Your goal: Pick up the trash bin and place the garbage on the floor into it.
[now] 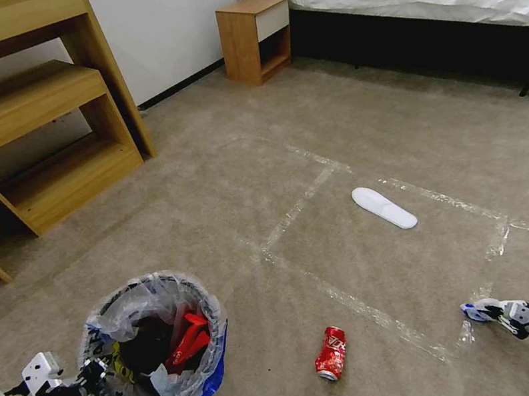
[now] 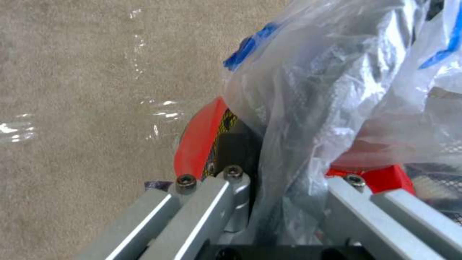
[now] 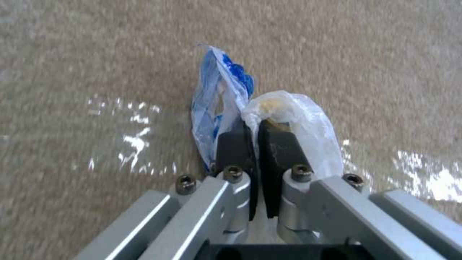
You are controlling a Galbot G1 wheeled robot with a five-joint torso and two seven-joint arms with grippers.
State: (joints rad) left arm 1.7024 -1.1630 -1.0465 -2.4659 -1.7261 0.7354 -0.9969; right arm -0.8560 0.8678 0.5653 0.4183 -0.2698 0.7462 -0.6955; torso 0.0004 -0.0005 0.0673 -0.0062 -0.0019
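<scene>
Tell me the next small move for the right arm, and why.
Probably carry the right gripper across to the trash bin and release there: it is shut on a blue-white plastic wrapper, and the left gripper holds the bin's rim.

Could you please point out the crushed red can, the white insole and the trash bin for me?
crushed red can point(image 1: 330, 353), head view, middle of its side.
white insole point(image 1: 384, 207), head view, middle of its flat top.
trash bin point(image 1: 209, 305), head view, bag-covered rim on the right.
</scene>
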